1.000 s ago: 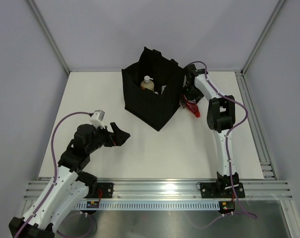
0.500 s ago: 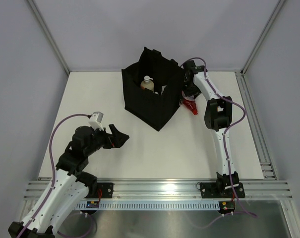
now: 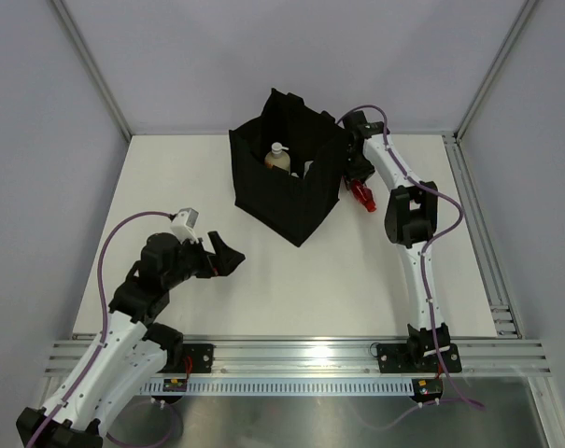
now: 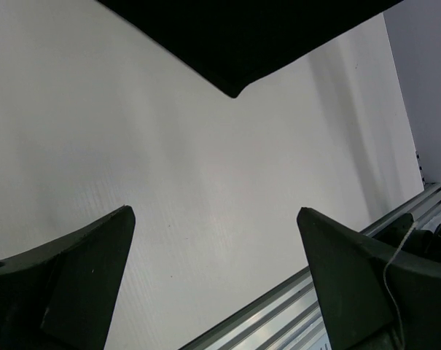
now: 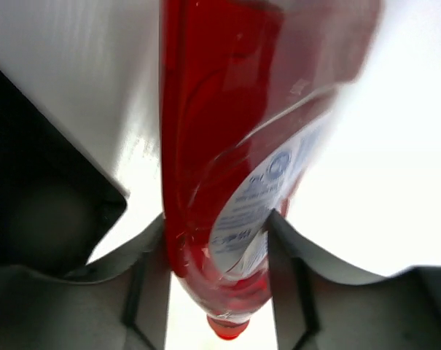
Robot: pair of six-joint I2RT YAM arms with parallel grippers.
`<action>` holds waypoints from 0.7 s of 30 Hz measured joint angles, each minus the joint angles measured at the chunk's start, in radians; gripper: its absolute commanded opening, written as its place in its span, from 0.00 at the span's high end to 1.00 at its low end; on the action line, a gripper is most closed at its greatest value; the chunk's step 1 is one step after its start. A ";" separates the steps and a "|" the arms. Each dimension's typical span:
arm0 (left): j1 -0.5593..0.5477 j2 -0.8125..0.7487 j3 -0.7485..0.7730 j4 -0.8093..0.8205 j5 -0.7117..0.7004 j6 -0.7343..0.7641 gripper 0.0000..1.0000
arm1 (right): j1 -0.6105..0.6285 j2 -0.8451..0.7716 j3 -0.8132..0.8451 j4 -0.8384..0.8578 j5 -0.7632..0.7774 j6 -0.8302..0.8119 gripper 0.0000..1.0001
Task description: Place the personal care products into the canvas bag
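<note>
Top external, right end effector (image 3: 359, 183) gripping red squeeze bottle (image 3: 362, 196) beside canvas bag (image 3: 291, 201), left end effector (image 3: 228, 258) spread

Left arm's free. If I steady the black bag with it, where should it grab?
Probably the canvas bag by the top rim of its left-facing wall, near the left corner, left gripper coming down with one finger inside. That edge is thin, upright, nearest, and clear of the white-capped bottle inside.
</note>
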 measured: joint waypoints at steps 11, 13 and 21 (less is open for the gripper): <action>0.000 -0.055 0.003 0.000 0.019 -0.022 0.01 | -0.092 -0.275 -0.421 0.119 -0.114 0.027 0.82; 0.000 -0.063 0.003 -0.002 0.025 -0.024 0.01 | -0.134 -0.322 -0.499 0.135 -0.166 0.036 0.82; 0.000 -0.102 0.001 -0.007 0.044 -0.034 0.01 | -0.233 -0.475 -0.752 0.194 -0.301 0.042 1.00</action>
